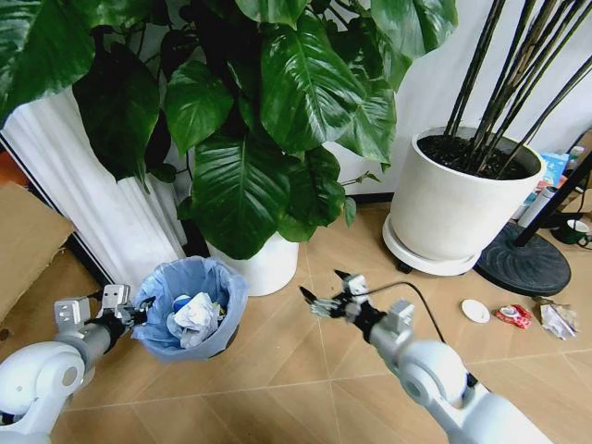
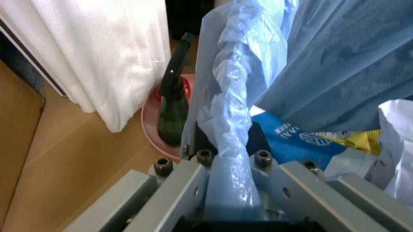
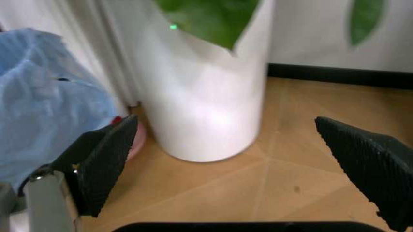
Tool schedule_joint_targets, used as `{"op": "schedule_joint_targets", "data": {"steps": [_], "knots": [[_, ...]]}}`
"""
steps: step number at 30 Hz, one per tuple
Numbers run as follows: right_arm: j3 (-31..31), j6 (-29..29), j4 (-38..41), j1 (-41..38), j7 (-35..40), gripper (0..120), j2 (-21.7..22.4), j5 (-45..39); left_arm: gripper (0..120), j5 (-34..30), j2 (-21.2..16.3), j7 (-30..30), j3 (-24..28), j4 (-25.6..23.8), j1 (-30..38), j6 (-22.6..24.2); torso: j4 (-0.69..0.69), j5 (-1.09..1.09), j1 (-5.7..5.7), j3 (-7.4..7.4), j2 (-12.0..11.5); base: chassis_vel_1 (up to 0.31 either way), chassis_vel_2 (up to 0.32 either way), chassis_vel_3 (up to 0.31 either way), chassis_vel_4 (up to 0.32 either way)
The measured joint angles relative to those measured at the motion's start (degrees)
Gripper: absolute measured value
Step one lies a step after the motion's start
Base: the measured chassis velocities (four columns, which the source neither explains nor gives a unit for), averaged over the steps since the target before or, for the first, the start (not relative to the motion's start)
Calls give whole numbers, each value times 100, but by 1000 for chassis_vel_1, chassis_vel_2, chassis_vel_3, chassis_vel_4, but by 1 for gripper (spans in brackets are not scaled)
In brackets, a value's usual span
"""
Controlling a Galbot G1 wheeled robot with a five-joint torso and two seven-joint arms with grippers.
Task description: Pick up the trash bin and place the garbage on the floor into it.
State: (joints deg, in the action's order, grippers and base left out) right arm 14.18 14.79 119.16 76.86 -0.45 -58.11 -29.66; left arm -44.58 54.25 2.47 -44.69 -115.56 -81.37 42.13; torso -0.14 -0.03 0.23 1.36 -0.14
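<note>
Left gripper [image 1: 129, 310] sits at the lower left of the head view, closed on the rim of the trash bin [image 1: 190, 305], which we see just right of it on the wooden floor [image 1: 277, 370], already holding crumpled white paper and wrappers. Right gripper [image 1: 324, 298] hangs near frame centre, fingers spread and holding nothing. Remaining garbage lies at the right edge: a white lid [image 1: 475, 311], a red wrapper [image 1: 513, 316] and crumpled paper [image 1: 558, 321], well apart from the bin. Two white plant pots [image 1: 453, 203] stand behind, with a white curtain [image 1: 102, 203] at upper left.

Left wrist view: we log the fingers [image 2: 187, 193] pinching the bunched blue bag and rim at lower centre. A green bottle [image 2: 173, 116] on a pink dish stands just beside the bin, left of centre.

Right wrist view: both black pads [image 3: 103, 169] are wide apart at the lower corners, nothing between them. The bin's blue bag fills the left edge.

Risk, our judgement: the grip seems to bear largely on loose liner, so the bin could slip or tilt when lifted and spill its load. A swing could also knock the bottle over.

Surface: smooth pale wood planks, a plain white wall behind.
</note>
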Motion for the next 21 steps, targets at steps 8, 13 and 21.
{"op": "schedule_joint_targets", "data": {"steps": [8,13,21], "knots": [[596,-52,142,483,-34,100,-207,249,0,-2,-6,-7,19,-4,5,0,0,0,0,0,0,0,0,0,0],[856,-62,240,707,-34,100,-341,340,0,-2,-1,-15,28,-19,5,0,1,-2,0,0,0,0,0,0,0],[1084,-62,336,848,-48,100,-385,355,0,-3,2,-48,7,-39,-5,0,1,-2,0,1,0,0,0,0,0]]}}
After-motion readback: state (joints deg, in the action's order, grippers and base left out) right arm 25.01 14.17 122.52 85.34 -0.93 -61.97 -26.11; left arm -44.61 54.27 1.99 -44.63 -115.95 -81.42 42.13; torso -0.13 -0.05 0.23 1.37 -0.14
